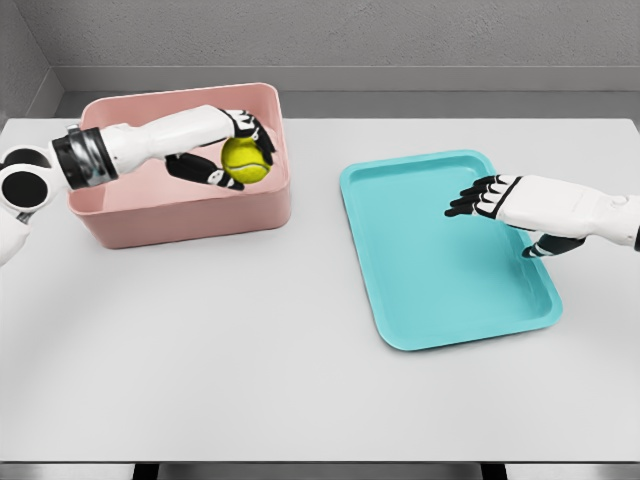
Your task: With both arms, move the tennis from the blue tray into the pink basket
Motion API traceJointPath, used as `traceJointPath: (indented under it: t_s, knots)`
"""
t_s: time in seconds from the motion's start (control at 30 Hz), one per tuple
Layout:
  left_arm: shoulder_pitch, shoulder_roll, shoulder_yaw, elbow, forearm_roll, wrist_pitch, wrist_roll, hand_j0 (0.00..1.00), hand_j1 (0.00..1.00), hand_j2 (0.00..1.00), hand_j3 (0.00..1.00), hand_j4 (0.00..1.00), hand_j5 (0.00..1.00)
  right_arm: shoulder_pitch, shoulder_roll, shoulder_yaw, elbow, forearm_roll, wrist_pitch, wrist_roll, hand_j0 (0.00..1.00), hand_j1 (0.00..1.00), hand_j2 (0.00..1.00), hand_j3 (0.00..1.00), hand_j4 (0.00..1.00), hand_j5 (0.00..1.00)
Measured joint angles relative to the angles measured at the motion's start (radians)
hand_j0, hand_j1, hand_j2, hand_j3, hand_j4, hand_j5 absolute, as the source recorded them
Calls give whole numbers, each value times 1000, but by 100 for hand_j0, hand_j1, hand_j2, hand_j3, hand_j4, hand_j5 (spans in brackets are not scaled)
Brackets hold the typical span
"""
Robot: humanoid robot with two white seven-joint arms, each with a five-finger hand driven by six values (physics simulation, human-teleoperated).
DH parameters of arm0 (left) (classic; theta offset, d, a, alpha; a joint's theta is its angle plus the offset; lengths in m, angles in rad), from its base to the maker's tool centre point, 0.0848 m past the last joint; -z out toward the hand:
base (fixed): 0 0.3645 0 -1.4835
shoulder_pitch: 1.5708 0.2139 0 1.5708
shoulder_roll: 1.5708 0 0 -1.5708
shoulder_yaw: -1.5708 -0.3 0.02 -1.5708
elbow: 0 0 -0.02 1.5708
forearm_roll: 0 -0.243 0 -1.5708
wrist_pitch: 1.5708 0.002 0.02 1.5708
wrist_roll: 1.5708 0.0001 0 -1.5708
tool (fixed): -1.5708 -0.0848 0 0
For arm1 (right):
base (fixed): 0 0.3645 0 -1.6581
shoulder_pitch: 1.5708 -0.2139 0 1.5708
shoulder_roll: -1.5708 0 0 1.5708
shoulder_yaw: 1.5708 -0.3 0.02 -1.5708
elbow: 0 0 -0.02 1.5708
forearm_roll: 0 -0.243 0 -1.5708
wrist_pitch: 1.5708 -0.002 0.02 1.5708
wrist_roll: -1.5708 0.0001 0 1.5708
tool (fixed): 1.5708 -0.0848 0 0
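Over the pink basket (pixel 180 215), the left hand (pixel 225 150) is gripping the tennis ball (pixel 245 160) near the right wall, risking a bounce out if released high, while the right hand (pixel 495 197) is hovering, fingers spread and holding nothing, above the blue tray (pixel 430 290).

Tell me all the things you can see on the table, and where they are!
round yellow-green tennis ball: one, yellow-green, in the left hand's fingers, over the basket.
pink rectangular plastic basket: one, pink, far left of the table.
turquoise-blue flat rectangular tray: one, turquoise-blue, right of middle, nothing on it.
flat grey-white table: one, grey-white, under everything.
left hand: one, white with black fingers, curled round the ball.
right hand: one, white with black fingers, spread over the tray's right side.
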Motion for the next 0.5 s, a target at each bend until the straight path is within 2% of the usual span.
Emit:
traceJointPath:
  t_s: [0.5]
  knots:
    - [-31,-10,25,147,-8,0,4,52,52,52,52,52,52,-2,2,1,0,0,0,0,100,100,100,100,100,100]
